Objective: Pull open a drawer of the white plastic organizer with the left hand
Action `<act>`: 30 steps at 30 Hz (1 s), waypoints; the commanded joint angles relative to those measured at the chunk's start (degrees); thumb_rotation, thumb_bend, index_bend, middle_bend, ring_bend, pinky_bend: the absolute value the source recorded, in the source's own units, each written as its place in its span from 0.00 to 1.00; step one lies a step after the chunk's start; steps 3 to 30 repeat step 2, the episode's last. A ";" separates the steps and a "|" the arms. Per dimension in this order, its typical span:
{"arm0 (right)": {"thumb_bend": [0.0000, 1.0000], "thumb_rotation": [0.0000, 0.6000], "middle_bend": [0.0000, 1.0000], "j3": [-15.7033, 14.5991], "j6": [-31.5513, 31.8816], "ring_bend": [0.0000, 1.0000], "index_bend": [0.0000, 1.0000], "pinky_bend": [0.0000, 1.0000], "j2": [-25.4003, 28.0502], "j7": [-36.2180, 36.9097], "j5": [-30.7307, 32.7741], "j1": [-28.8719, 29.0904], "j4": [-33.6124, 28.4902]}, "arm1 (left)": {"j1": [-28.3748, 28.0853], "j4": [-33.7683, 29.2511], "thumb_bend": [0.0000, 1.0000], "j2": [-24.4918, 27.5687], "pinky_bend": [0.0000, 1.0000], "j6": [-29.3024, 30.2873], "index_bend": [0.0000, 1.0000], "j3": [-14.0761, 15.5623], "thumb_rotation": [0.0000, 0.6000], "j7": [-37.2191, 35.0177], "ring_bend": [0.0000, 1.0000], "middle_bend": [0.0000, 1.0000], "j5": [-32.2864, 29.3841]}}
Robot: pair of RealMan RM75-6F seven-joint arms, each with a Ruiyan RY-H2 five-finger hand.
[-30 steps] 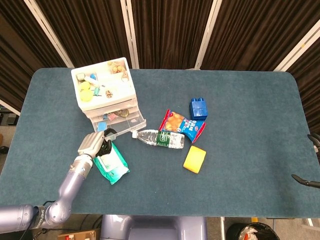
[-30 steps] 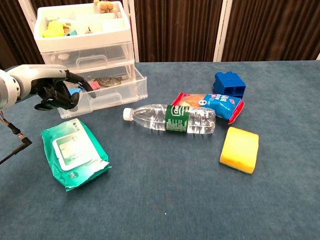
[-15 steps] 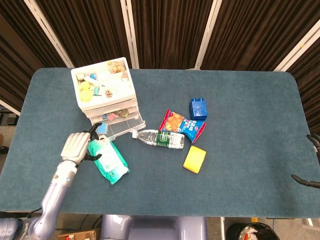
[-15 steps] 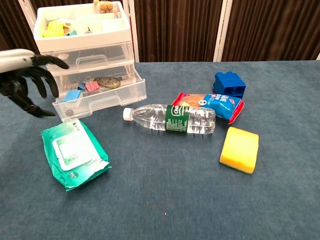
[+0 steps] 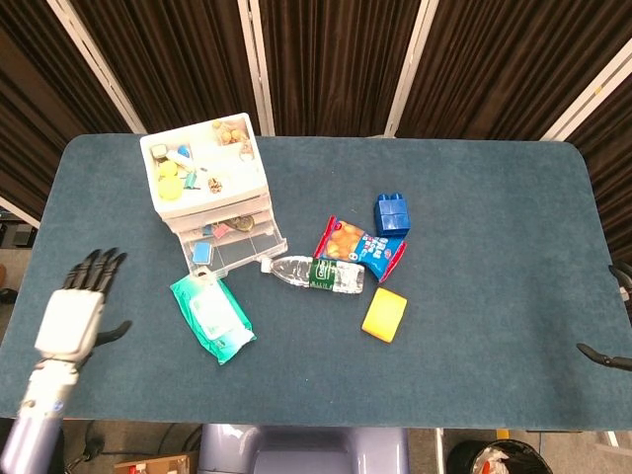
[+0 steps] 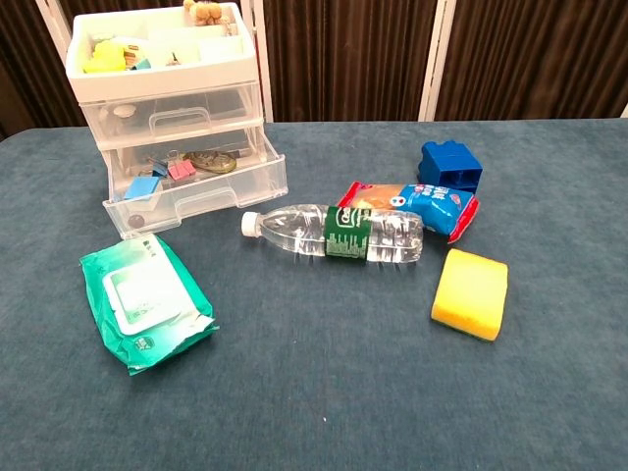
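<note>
The white plastic organizer (image 5: 205,183) (image 6: 167,108) stands at the table's back left. Its bottom drawer (image 5: 237,252) (image 6: 201,191) is pulled out toward the front, showing clips and small items; the upper drawers are in. My left hand (image 5: 74,314) hovers at the table's front left edge, well away from the organizer, fingers spread and holding nothing. It is outside the chest view. Of my right hand only dark fingertips (image 5: 604,355) show at the right edge of the head view.
A green wipes pack (image 5: 211,318) (image 6: 143,297) lies in front of the drawer. A water bottle (image 5: 313,273) (image 6: 336,234), snack bag (image 5: 360,248), blue block (image 5: 392,213) and yellow sponge (image 5: 384,314) lie around mid-table.
My left hand let go of the bottom drawer, which stays pulled out, and drew back to the front left, leaving the chest view.
</note>
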 commanded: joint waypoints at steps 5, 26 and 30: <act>0.13 1.00 0.00 0.12 0.16 0.00 0.00 0.00 -0.02 -0.50 0.06 -0.08 -0.06 | 4.83 3.39 0.07 2.22 0.09 3.00 0.02 2.38 1.00 -2.75 0.00 0.00 1.85; 0.13 1.00 0.00 0.12 0.16 0.00 0.00 0.00 -0.02 -0.50 0.06 -0.08 -0.06 | 4.83 3.39 0.07 2.22 0.09 3.00 0.02 2.38 1.00 -2.75 0.00 0.00 1.85; 0.13 1.00 0.00 0.12 0.16 0.00 0.00 0.00 -0.02 -0.50 0.06 -0.08 -0.06 | 4.83 3.39 0.07 2.22 0.09 3.00 0.02 2.38 1.00 -2.75 0.00 0.00 1.85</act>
